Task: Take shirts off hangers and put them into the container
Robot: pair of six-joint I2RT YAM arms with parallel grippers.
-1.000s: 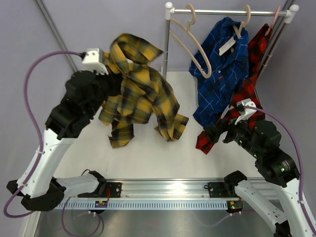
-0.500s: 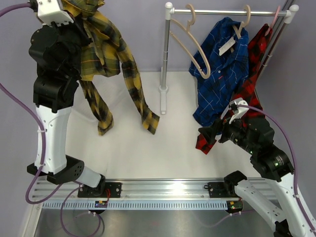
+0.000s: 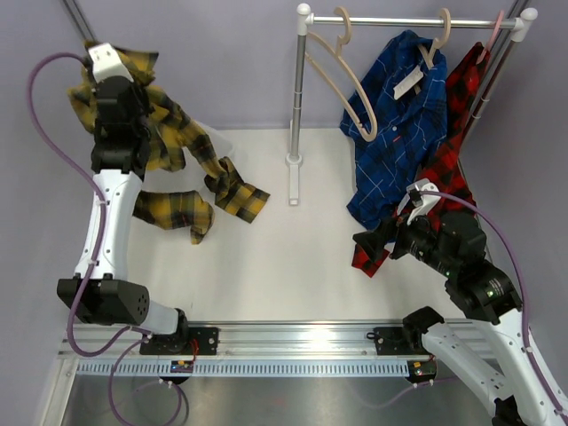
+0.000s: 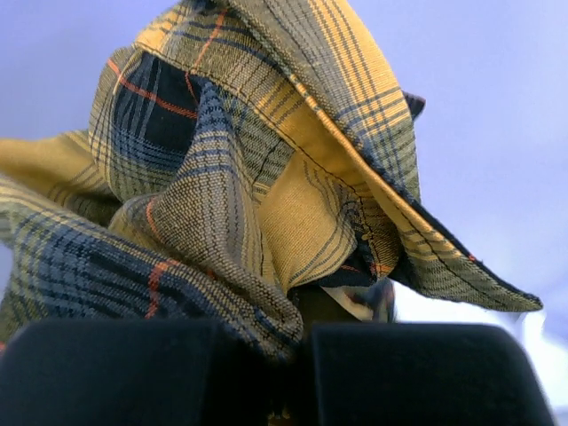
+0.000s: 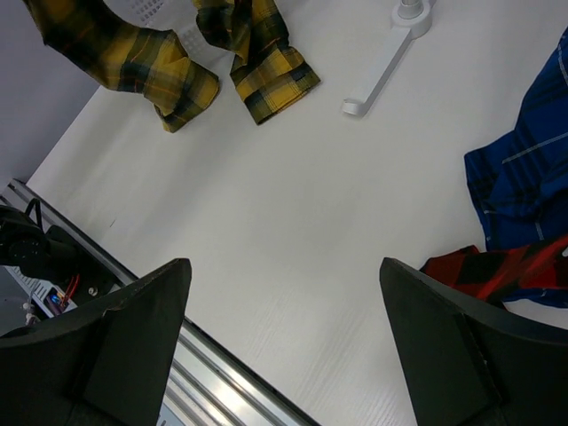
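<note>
No lettering is legible; the white tag (image 3: 409, 84) on the blue shirt (image 3: 399, 155) is too small.

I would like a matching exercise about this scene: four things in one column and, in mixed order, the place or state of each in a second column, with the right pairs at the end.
1. yellow-and-black shirt
2. blue shirt
3. red-and-black shirt
4. bare beige hanger

A. on the rail, carrying nothing
B. clamped in the shut left tool
C. hanging at the rail's right end
D. hanging mid-rail, white tag at its collar

Pairs: 1-B, 2-D, 3-C, 4-A
</note>
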